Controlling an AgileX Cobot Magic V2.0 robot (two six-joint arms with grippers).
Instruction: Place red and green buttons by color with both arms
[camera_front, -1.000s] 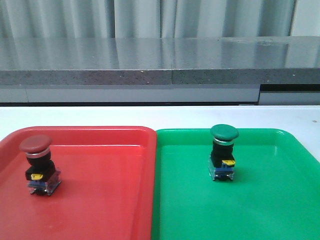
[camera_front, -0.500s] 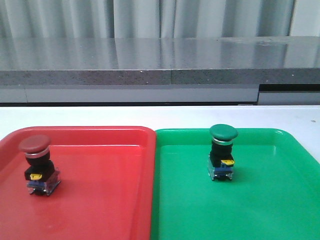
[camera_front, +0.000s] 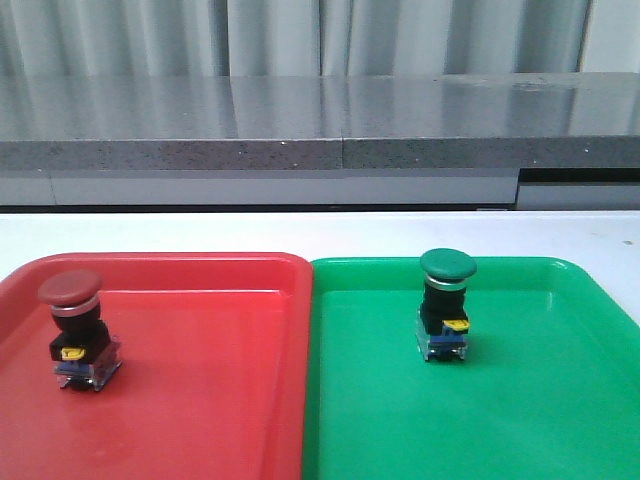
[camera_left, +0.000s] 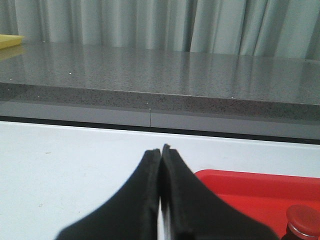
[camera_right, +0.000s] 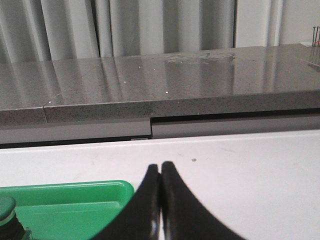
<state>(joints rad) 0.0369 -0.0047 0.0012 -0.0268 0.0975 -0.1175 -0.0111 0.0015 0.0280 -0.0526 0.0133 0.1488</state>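
Observation:
The red button (camera_front: 72, 325), dark red cap on a black body with a yellow tab, stands upright in the red tray (camera_front: 200, 400) near its left side. Its cap shows in the left wrist view (camera_left: 303, 220). The green button (camera_front: 446, 305) stands upright in the green tray (camera_front: 520, 400); its cap edge shows in the right wrist view (camera_right: 6, 210). Neither arm shows in the front view. My left gripper (camera_left: 161, 149) is shut and empty, beside the red tray (camera_left: 250, 187). My right gripper (camera_right: 160, 165) is shut and empty, beside the green tray's corner (camera_right: 75, 197).
The two trays sit side by side on a white table (camera_front: 320, 230). A grey stone counter (camera_front: 320, 125) runs along the back, with curtains behind it. A yellow thing (camera_left: 9, 41) lies on the counter's far end in the left wrist view.

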